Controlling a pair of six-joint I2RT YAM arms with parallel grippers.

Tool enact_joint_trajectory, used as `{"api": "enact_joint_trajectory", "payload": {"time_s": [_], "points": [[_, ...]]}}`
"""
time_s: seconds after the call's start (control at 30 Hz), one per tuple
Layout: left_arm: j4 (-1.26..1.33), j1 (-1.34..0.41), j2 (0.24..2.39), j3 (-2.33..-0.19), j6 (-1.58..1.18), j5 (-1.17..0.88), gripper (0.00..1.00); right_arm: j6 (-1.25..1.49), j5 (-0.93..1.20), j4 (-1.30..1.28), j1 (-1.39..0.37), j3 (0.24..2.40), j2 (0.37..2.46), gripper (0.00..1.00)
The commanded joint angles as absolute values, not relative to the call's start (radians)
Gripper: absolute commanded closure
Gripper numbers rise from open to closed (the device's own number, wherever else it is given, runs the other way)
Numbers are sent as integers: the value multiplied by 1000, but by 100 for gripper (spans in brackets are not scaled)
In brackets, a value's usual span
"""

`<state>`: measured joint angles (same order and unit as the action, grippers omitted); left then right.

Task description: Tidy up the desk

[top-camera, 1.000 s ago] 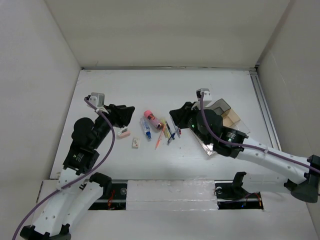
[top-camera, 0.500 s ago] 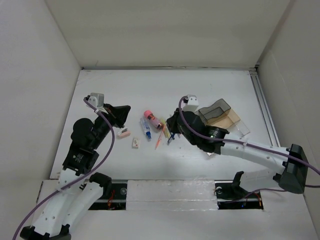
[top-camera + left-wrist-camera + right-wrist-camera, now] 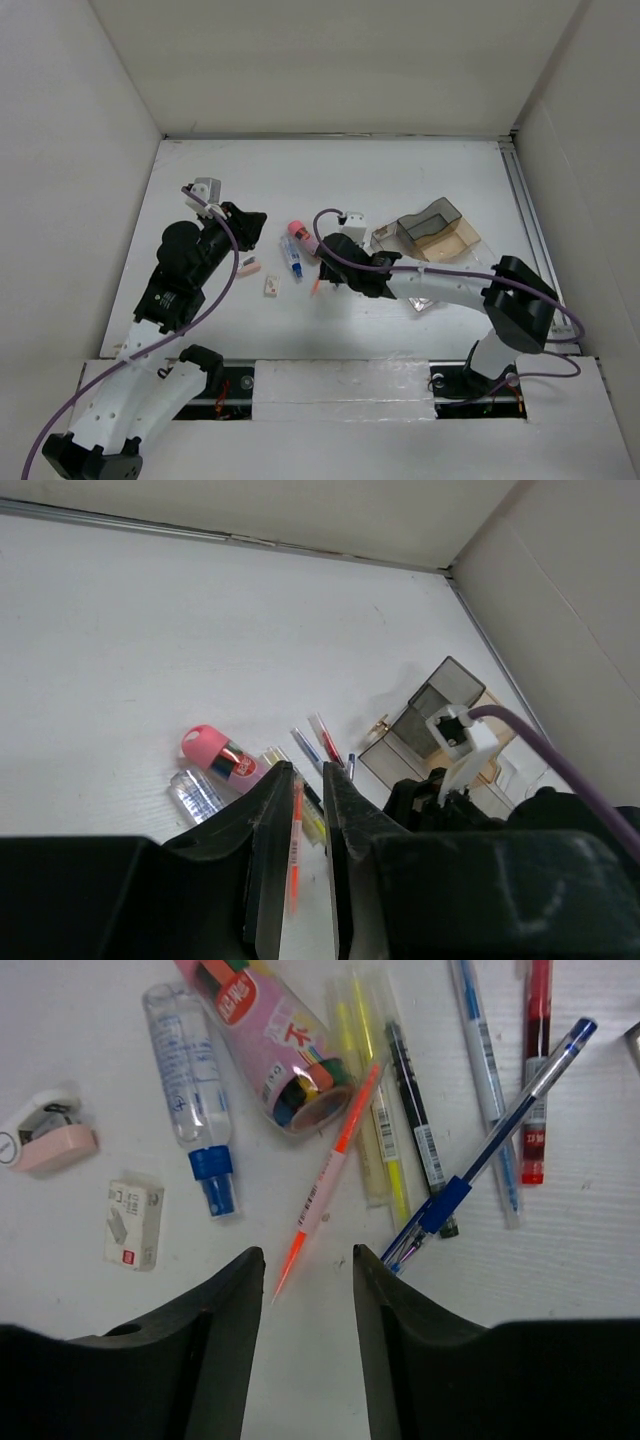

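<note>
The desk (image 3: 330,175) is a white tabletop with stationery strewn at its middle. An orange pen (image 3: 330,1175) lies flat, its tip pointing between the fingers of my right gripper (image 3: 308,1255), which hovers open just above it with nothing held. Beside the pen lie a pink tube (image 3: 265,1040), a clear bottle with a blue cap (image 3: 190,1070), a yellow highlighter (image 3: 375,1110), a black pen (image 3: 415,1110), and blue (image 3: 490,1150) and red pens (image 3: 537,1070). My left gripper (image 3: 307,770) hangs over the desk left of the pile, jaws almost together, empty; the orange pen shows through the slit.
A small pink stapler (image 3: 45,1135) and a white staple box (image 3: 133,1223) lie left of the pens. A clear compartment tray (image 3: 435,228) stands to the right of the pile. White walls enclose the desk; a metal rail (image 3: 525,210) runs along its right edge.
My right arm came down towards the pens and its jaws opened. My left gripper's jaws closed from wide open to a thin slit.
</note>
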<state>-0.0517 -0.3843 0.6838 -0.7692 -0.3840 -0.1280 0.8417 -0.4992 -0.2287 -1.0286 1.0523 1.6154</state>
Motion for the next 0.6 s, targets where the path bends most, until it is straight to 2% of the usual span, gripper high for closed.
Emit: {"api": "enact_joint_trajectory", "payload": {"time_s": [0.0, 0.33, 0.57], "points": [[-31, -379, 680, -821, -384, -141, 85, 903, -440, -195, -1022, 1089, 1644, 52], [-21, -379, 666, -811, -383, -160, 82, 950, -391, -141, -1022, 1117, 1762, 52], [-18, -379, 663, -813, -380, -166, 82, 986, -420, -120, -973, 1138, 1850, 59]]}}
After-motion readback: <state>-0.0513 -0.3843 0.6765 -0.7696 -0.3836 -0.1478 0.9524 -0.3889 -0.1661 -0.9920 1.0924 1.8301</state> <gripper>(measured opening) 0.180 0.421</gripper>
